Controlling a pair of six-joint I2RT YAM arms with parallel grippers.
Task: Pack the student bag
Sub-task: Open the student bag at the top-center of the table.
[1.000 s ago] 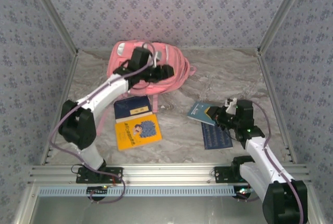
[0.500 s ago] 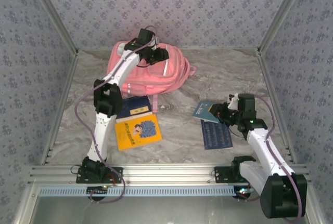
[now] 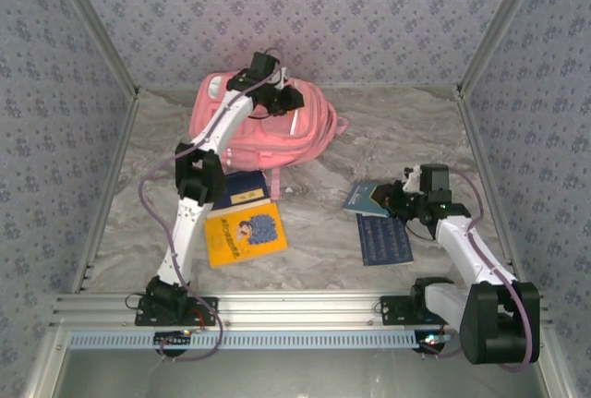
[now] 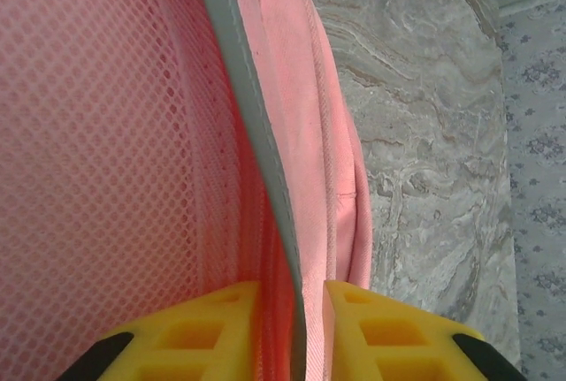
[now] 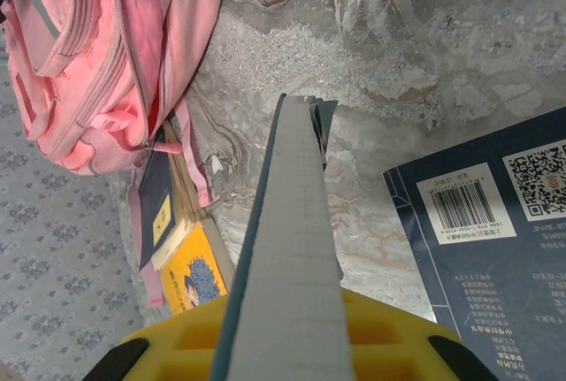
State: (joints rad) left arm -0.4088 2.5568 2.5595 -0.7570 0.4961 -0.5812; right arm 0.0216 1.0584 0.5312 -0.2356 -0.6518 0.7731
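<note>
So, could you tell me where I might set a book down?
The table is bare right of the student bag up to the back corner, and between the yellow book and the flat navy book. It is crowded in front of the bag.

Open surface point(image 3: 406, 130) lies right of the student bag point(image 3: 305, 135), out to the walls. Left-centre is blocked: yellow book point(image 3: 245, 235) on dark blue book point(image 3: 238, 190), left arm point(image 3: 185, 227) alongside. A barcoded dark book point(image 3: 383, 241) lies flat front right.
</note>
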